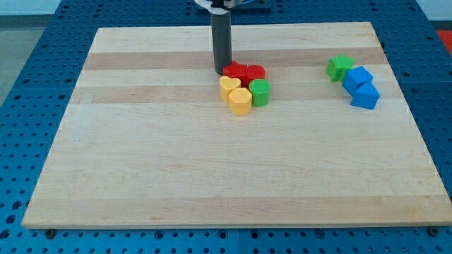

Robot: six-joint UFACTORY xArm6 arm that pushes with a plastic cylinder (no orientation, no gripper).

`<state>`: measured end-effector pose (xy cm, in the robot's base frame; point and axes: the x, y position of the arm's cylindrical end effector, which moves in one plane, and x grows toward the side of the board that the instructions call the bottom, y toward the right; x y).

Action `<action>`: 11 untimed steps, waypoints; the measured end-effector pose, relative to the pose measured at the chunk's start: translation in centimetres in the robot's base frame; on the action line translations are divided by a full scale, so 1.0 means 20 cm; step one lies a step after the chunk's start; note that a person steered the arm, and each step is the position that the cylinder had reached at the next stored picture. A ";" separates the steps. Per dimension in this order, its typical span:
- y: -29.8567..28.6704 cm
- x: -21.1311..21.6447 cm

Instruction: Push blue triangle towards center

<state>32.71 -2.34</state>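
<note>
Camera view, single frame: pale wooden board with lengthwise grain and banded planks, resting on a blue perforated table. Dark cylindrical rod descending from the frame's upper centre; my tip meets the board just left of the central cluster, touching or all but touching the nearer red block. No pincer is fitted, so none can be reported apart or together; the rod ends plain. Central cluster, packed and touching: two red blocks side by side at its top, shapes indistinct; a yellow heart-like block below them on the left; a yellow hexagonal block lowest; a green rounded block on the right. Right-hand group, upper right of the board, well apart from the tip: a green star-shaped block, and touching it, a blue block of squarish outline. Pressed against that one's lower right, the blue triangle, a wedge-like solid whose long axis and pointing direction cannot be made out with confidence. All blocks are matte, smooth, plastic-looking solids.
</note>
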 end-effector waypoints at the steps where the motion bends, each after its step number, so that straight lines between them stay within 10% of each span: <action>1: 0.00 0.00; 4: 0.15 -0.17; 8: 1.29 -0.22; 11: 1.47 0.16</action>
<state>35.99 27.06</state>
